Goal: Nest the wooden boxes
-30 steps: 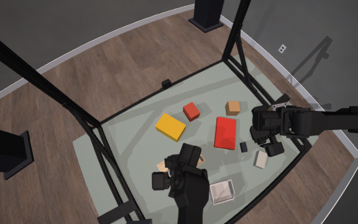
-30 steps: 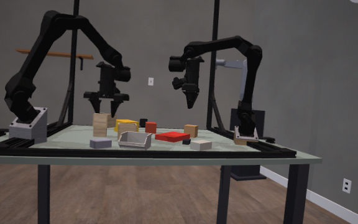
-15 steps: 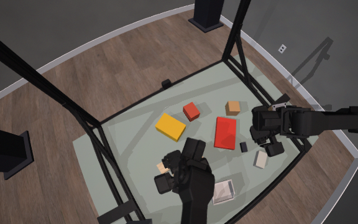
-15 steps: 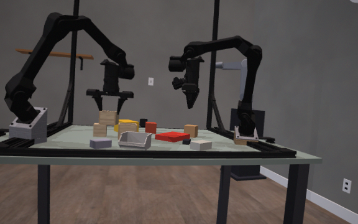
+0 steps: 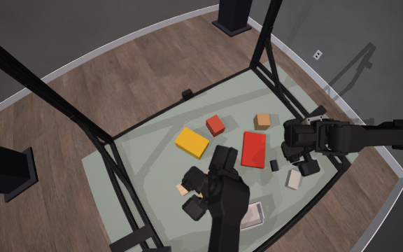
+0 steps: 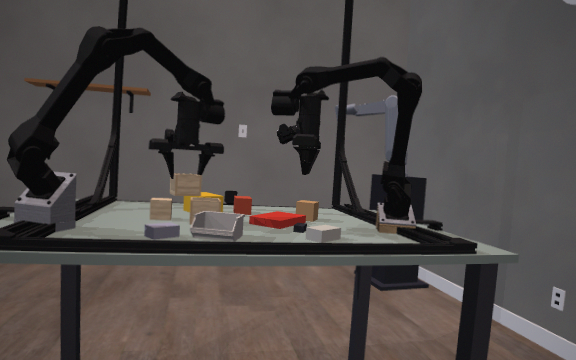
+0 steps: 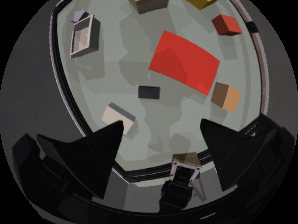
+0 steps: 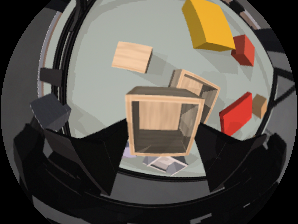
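"The pale green table (image 5: 150, 196) (image 6: 275, 258) (image 7: 115, 75) (image 8: 95, 90) carries two wooden boxes; where's the third?"

"In the right gripper (image 5: 197, 193) (image 6: 186, 172) (image 8: 162, 123), clamped, mouth up. The left gripper (image 5: 301, 157) (image 6: 306, 172) (image 7: 163, 124) stands wide, holding nothing."

"Target?"

"Probably the open box (image 6: 206, 206) (image 8: 192, 87), at one o'clock in the right wrist view. Match its angle, centre, lower level."

"And the closed-looking box (image 5: 182, 189) (image 6: 161, 209) (image 8: 131, 56), eleven o'clock?"

"Likely needs turning first."

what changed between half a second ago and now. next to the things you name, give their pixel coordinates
The right jaws (image 5: 199, 193) (image 6: 186, 175), closed on a wooden box (image 6: 186, 185) (image 8: 160, 115), carried it rightward and a little higher in the exterior view. Nothing was let go. The left arm (image 5: 353, 136) (image 6: 407, 120), the red slab (image 5: 254, 150) (image 6: 278, 219) (image 7: 185, 62) (image 8: 236, 115) and the yellow block (image 5: 192, 143) (image 6: 210, 196) (image 7: 201, 2) (image 8: 207, 25) stayed put.
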Robot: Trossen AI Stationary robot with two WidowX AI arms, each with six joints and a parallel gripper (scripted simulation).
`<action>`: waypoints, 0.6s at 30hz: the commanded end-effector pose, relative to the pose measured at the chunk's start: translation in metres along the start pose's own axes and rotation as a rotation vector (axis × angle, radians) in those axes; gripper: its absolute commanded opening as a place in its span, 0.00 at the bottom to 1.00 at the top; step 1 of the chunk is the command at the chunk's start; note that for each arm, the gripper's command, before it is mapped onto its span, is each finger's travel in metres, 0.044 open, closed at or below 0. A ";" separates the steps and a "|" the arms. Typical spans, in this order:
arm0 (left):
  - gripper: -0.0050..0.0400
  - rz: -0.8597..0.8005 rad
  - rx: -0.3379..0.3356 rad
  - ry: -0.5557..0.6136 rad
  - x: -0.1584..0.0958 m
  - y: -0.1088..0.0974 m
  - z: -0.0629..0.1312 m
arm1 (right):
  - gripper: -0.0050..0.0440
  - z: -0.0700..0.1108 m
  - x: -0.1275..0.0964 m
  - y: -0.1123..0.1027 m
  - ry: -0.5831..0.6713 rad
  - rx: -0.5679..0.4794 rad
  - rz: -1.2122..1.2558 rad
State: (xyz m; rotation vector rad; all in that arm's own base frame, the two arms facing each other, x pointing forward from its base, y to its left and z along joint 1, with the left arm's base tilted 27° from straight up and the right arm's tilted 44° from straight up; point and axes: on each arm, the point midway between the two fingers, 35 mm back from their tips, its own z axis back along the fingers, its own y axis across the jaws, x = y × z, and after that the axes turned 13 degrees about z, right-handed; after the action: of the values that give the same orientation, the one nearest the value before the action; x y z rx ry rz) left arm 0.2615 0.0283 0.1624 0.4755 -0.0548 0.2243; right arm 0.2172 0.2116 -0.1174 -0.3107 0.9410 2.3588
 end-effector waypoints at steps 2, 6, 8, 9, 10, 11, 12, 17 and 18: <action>1.00 0.000 0.000 0.000 0.000 0.000 0.000 | 0.10 0.000 0.001 -0.009 0.001 0.006 0.150; 1.00 0.000 0.000 0.000 0.000 0.000 0.000 | 0.10 0.003 0.001 -0.016 0.000 0.006 0.288; 1.00 0.000 0.000 0.000 0.000 0.000 0.000 | 0.10 0.005 0.000 -0.019 0.000 0.006 0.357; 1.00 0.000 0.000 0.000 0.000 0.000 0.000 | 0.10 0.006 0.000 -0.021 -0.001 0.005 0.391; 1.00 0.000 0.000 0.000 0.000 0.000 0.000 | 0.10 0.006 0.000 -0.021 -0.001 0.005 0.391; 1.00 0.000 0.000 0.000 0.000 0.000 0.000 | 0.10 0.006 0.000 -0.021 -0.001 0.005 0.391; 1.00 0.000 0.000 0.000 0.000 0.000 0.000 | 0.10 0.007 0.000 -0.022 -0.001 0.005 0.426; 1.00 0.000 0.000 0.000 0.000 0.000 0.000 | 0.10 0.010 0.000 -0.030 -0.001 0.005 0.598; 1.00 0.000 0.000 0.000 0.000 0.000 0.000 | 0.10 0.011 0.000 -0.032 -0.002 0.004 0.633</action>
State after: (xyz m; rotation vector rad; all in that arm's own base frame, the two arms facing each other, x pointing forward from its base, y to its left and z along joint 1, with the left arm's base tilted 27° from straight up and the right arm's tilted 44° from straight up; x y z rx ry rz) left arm 0.2615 0.0281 0.1625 0.4755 -0.0550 0.2237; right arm 0.2343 0.2355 -0.1224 -0.0473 1.1360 2.8530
